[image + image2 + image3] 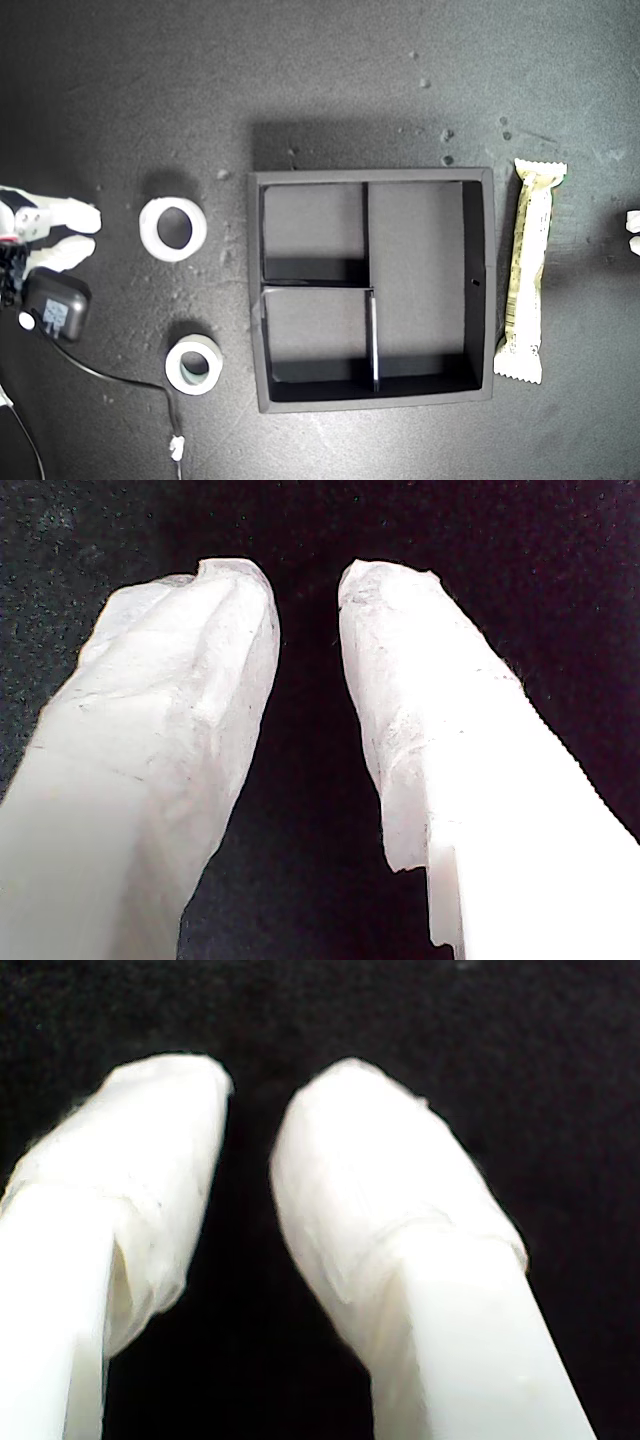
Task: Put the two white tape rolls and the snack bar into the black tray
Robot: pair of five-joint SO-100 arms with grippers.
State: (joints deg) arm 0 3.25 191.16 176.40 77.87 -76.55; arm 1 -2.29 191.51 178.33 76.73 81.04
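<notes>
Black tabletop (120, 90); black tray (480, 175) empty.

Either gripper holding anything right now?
No. My first gripper and my second gripper both show an empty gap between their fingers, only dark surface behind.

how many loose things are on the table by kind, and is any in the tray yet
white tape rolls: 2, the wider one and the one with a greenish core
snack bar: 1
black tray: 1, all three compartments empty
total: 4, none in the tray yet
</notes>
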